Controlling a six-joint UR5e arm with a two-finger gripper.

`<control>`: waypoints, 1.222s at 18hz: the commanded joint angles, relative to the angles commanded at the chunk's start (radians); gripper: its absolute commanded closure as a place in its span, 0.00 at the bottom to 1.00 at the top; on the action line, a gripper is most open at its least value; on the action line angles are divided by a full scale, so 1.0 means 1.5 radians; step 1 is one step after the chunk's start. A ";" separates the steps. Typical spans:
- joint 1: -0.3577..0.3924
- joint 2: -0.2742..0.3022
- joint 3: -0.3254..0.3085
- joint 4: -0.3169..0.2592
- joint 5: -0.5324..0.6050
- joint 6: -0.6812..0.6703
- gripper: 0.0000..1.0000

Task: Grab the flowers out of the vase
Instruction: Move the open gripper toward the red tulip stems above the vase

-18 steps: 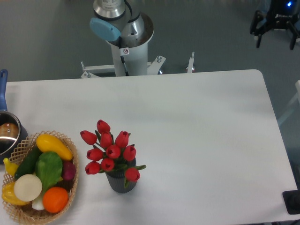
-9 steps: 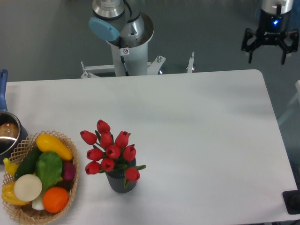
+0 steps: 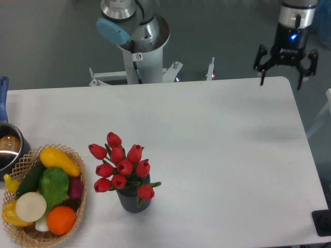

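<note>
Camera: flowers (image 3: 120, 166) in vase (image 3: 134, 198), well apart from spread pincer (image 3: 281, 78).

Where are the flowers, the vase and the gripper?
flowers (image 3: 122, 166), fixed camera, a middle red bud.
vase (image 3: 133, 202), fixed camera, ribbed front wall.
gripper (image 3: 280, 81), fixed camera, midway between its spread fingertips.

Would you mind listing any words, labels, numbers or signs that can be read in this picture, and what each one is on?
No text can be read here.
Small round red-and-white sticker on the robot's pale column: a sign of some kind, too small to make out.
Gripper: a blue light above it, no legible marking.
</note>
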 joint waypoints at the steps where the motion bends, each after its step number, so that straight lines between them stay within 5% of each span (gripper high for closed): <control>1: -0.010 -0.004 -0.007 0.000 -0.021 0.000 0.00; 13: -0.163 -0.028 -0.026 0.007 -0.057 -0.020 0.00; 22: -0.209 -0.031 -0.044 0.013 -0.145 -0.021 0.00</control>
